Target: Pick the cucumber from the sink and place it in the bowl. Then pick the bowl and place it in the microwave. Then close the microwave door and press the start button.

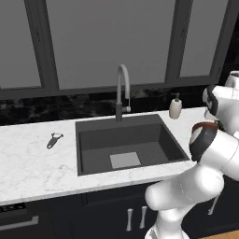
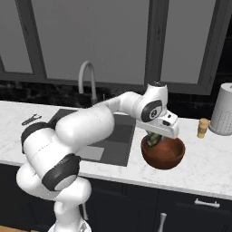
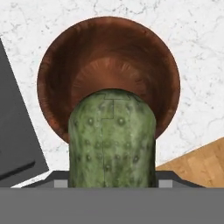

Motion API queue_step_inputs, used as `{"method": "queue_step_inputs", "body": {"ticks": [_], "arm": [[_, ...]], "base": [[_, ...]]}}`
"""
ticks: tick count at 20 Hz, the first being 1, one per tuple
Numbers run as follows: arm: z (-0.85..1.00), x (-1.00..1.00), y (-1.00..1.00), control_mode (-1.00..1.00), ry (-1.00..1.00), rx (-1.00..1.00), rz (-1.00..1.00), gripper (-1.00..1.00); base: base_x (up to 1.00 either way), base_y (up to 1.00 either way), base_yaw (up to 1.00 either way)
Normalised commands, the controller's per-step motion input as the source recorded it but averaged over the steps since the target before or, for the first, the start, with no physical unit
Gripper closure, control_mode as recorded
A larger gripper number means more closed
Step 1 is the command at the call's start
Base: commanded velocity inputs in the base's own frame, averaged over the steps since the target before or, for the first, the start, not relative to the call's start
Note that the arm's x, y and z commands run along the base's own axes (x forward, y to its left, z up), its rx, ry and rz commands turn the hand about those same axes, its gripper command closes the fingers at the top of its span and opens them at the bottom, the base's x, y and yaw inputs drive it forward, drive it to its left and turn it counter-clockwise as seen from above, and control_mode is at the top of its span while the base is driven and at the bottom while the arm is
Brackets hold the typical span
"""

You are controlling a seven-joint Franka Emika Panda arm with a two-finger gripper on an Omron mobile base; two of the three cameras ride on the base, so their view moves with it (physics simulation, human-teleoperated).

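Observation:
My gripper (image 2: 156,136) is shut on the cucumber (image 2: 152,141), a short dark-green bumpy cylinder, and holds it just over the left inner side of the bowl (image 2: 165,155). The reddish-brown bowl (image 3: 109,52) stands on the marble counter to the right of the sink (image 2: 118,147). In the hand view the cucumber (image 3: 111,140) points down at the bowl's near rim and sits between my fingertips. The dark sink basin (image 1: 140,135) lies bare with its pale drain patch. The microwave and its door are out of view.
A gooseneck tap (image 1: 122,88) rises behind the sink, with a soap dispenser (image 1: 175,107) to its right. A peeler (image 1: 54,139) lies on the left counter. A small bottle (image 2: 203,128) and a grey canister (image 2: 223,115) stand beyond the bowl. The counter's front edge is close to the bowl.

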Motion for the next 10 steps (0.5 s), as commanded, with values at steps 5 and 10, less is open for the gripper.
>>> {"method": "queue_step_inputs", "body": {"ticks": [5, 10], "arm": [[-0.4, 0.33, -0.34, -1.0, 0.01, 0.06, 0.0, 1.0], [-0.48, 0.25, -0.03, -1.0, 0.01, 0.04, 0.0, 1.0]], "base": [[0.0, 0.0, 0.0], [0.0, 0.0, 0.0]]}}
